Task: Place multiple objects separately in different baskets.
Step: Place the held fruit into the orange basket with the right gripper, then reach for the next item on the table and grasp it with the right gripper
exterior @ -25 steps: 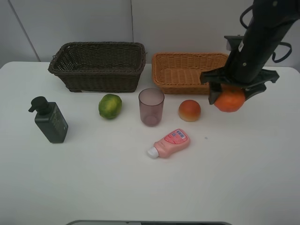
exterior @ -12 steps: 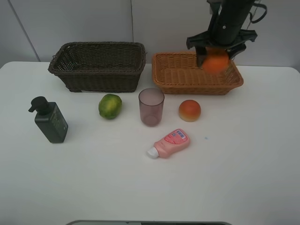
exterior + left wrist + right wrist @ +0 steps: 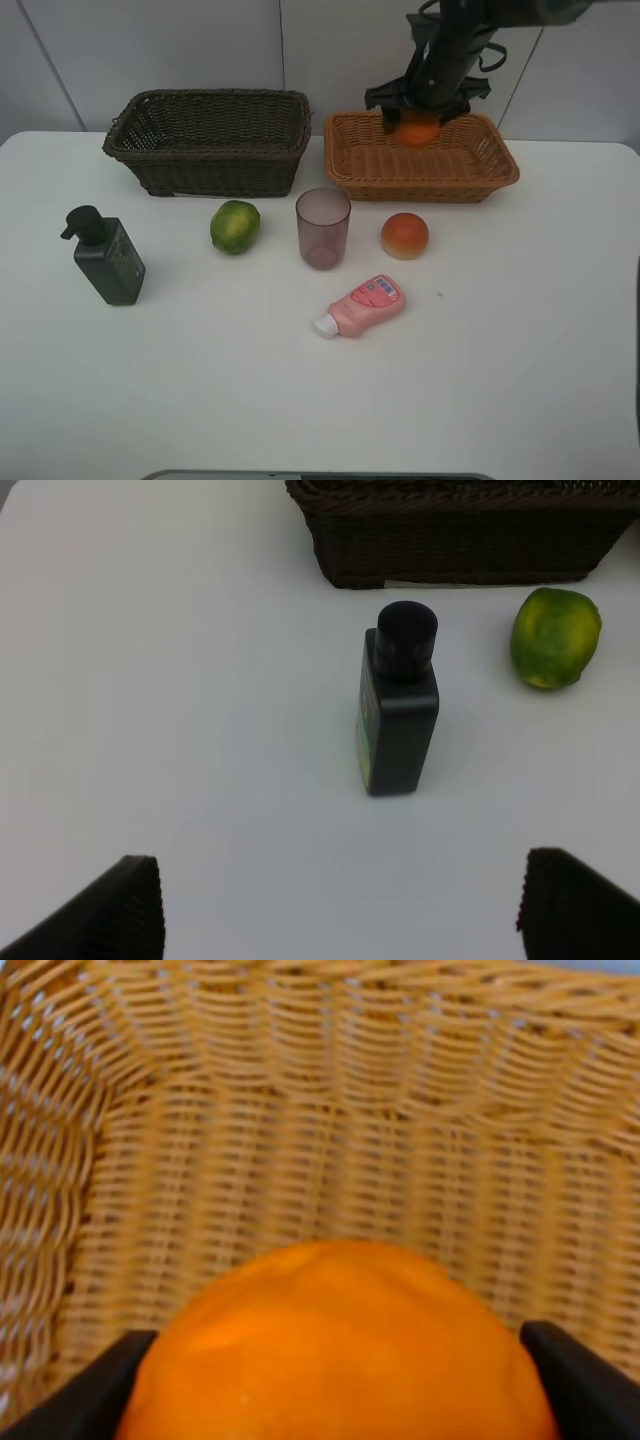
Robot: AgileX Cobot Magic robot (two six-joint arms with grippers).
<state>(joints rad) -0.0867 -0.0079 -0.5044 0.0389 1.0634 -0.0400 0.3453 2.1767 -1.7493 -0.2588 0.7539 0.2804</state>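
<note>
My right gripper point(image 3: 418, 116) is shut on the orange point(image 3: 418, 130) and holds it over the far part of the light tan basket point(image 3: 480, 178). In the right wrist view the orange point(image 3: 345, 1345) fills the space between the two fingers, with the tan basket's weave point(image 3: 300, 1140) close behind it. The dark brown basket point(image 3: 210, 160) stands to the left. On the table lie the green fruit point(image 3: 235, 226), mauve cup point(image 3: 322, 227), peach-like fruit point(image 3: 404, 235), pink bottle point(image 3: 362, 304) and dark green pump bottle point(image 3: 105, 256). My left gripper point(image 3: 340, 900) is open, back from the pump bottle point(image 3: 397, 712), toward the table's near side.
The brown basket's wall point(image 3: 470, 540) and the green fruit point(image 3: 555, 638) show in the left wrist view. A pale wall runs behind both baskets. White table surface point(image 3: 500, 380) stretches in front of the objects.
My right gripper has carried the orange from the table's right side back and leftward, to over the back of the tan basket. The left gripper has not moved.
</note>
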